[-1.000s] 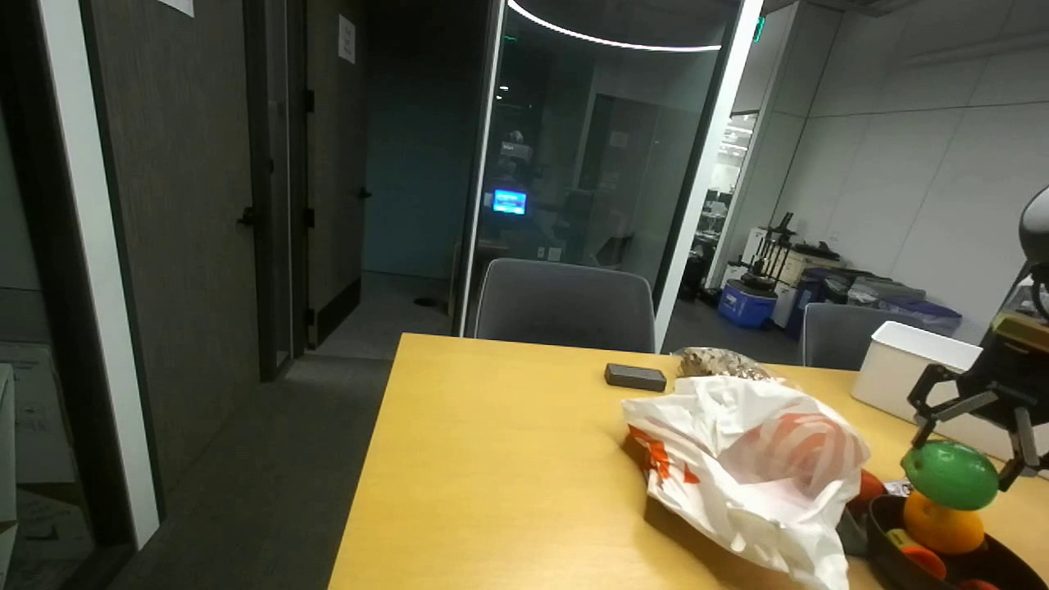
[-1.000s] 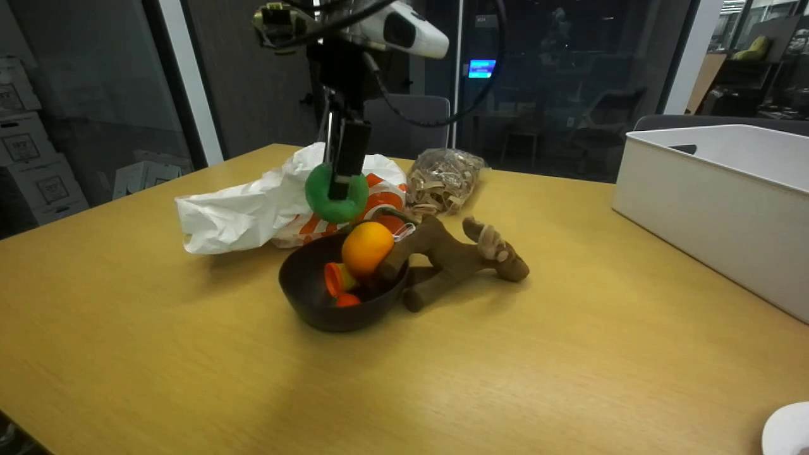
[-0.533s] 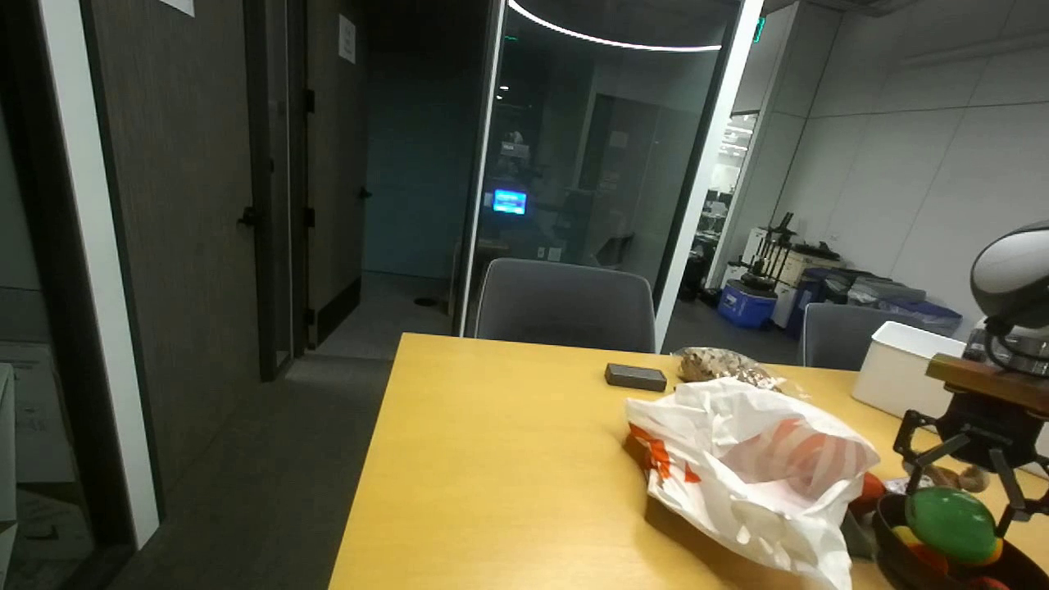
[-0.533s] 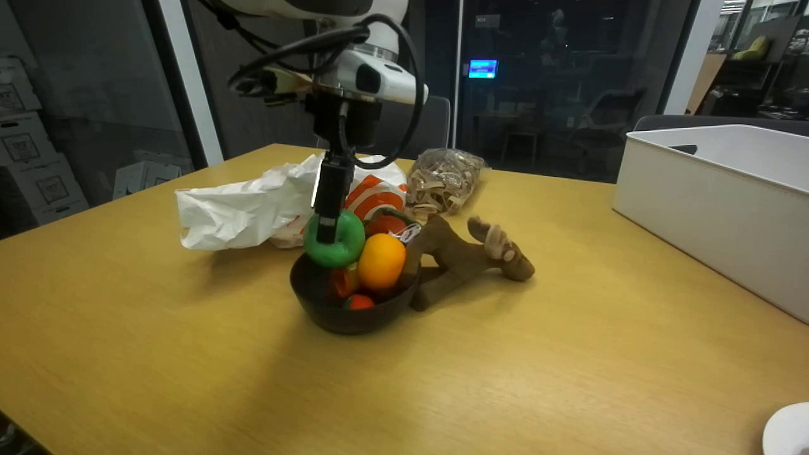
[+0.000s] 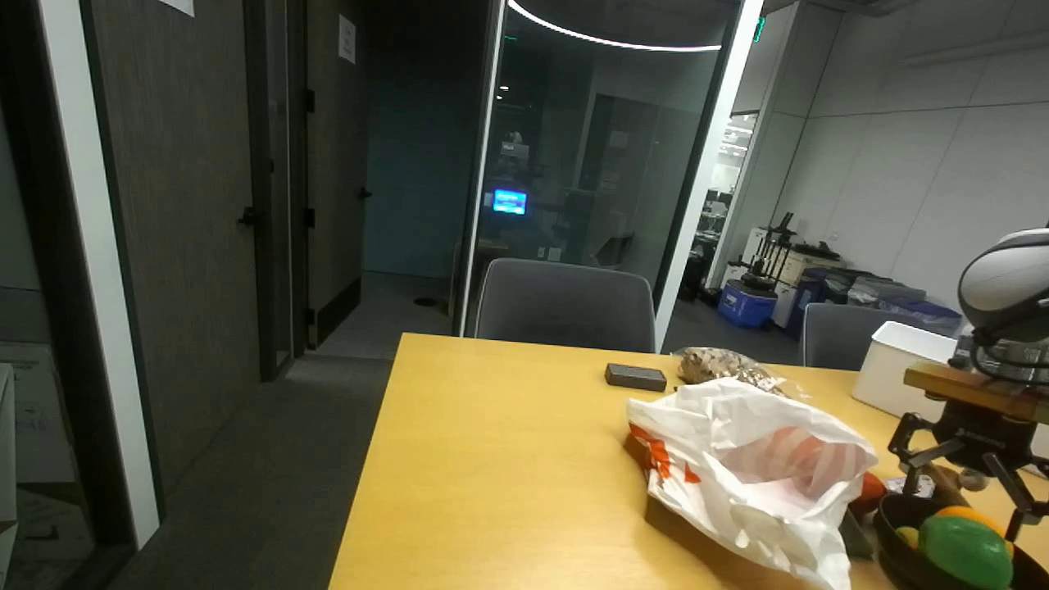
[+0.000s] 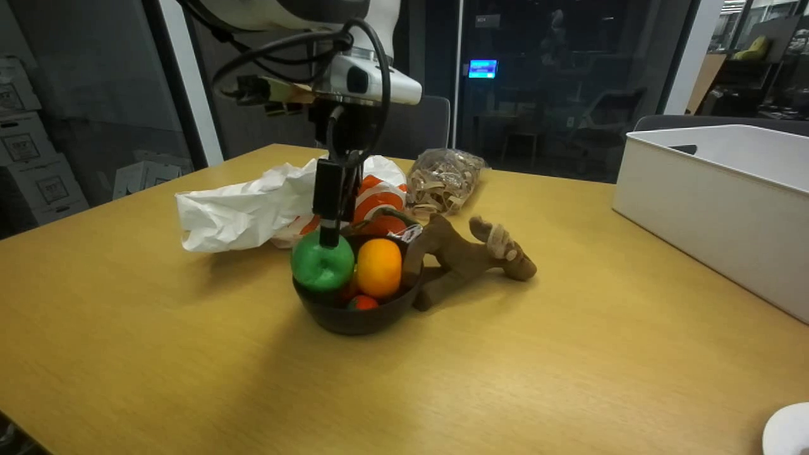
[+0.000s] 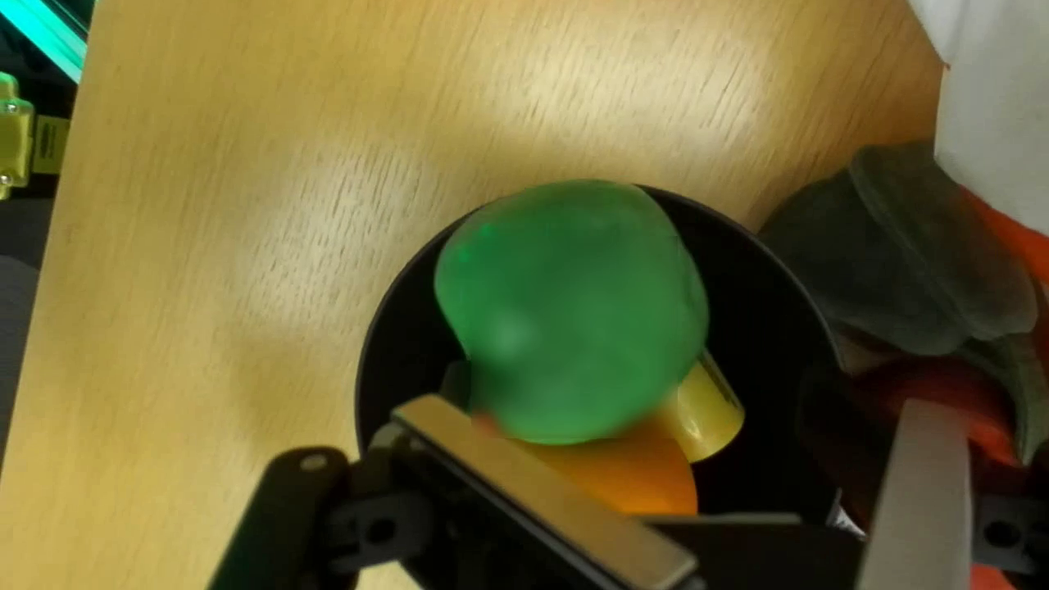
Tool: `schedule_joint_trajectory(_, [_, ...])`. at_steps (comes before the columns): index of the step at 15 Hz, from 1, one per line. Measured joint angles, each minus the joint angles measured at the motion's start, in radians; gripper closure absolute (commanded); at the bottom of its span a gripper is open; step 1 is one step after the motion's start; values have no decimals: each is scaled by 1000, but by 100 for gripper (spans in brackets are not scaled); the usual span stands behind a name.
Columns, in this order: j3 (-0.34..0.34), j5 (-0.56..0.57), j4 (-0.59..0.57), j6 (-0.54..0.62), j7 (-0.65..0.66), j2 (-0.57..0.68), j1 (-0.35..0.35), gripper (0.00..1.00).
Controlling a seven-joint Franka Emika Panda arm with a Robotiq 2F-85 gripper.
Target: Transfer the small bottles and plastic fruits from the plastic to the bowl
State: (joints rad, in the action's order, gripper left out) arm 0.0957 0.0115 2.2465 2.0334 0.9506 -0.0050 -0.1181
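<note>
In one bowl (image 6: 355, 321), three plastic fruits (image 6: 379, 269)

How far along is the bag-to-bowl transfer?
Done: the green fruit, orange and red fruit are in the bowl, with a yellow piece. In hand: nothing; the end effector stands open over the bowl. Left: anything remaining in the white bag; I can't make out its contents.

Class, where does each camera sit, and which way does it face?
In an exterior view: higher than the table, facing across to chairs; arm, gripper at right.
In an exterior view: also higher, facing the bowl; arm, gripper from above.
Wrist view: over the bowl, facing down; fingers.
Both exterior views share bag, bowl, white box.
</note>
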Motion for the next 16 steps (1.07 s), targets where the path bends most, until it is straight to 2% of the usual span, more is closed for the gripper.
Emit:
schedule_joint_trajectory(5, [1,69,21,-12,32,-107,-1,0])
schedule_joint_trajectory(11, [1,68,58,-58,0,-274,-5,0])
schedule_joint_trajectory(16, [1,63,79,-62,-13,-304,-5,0])
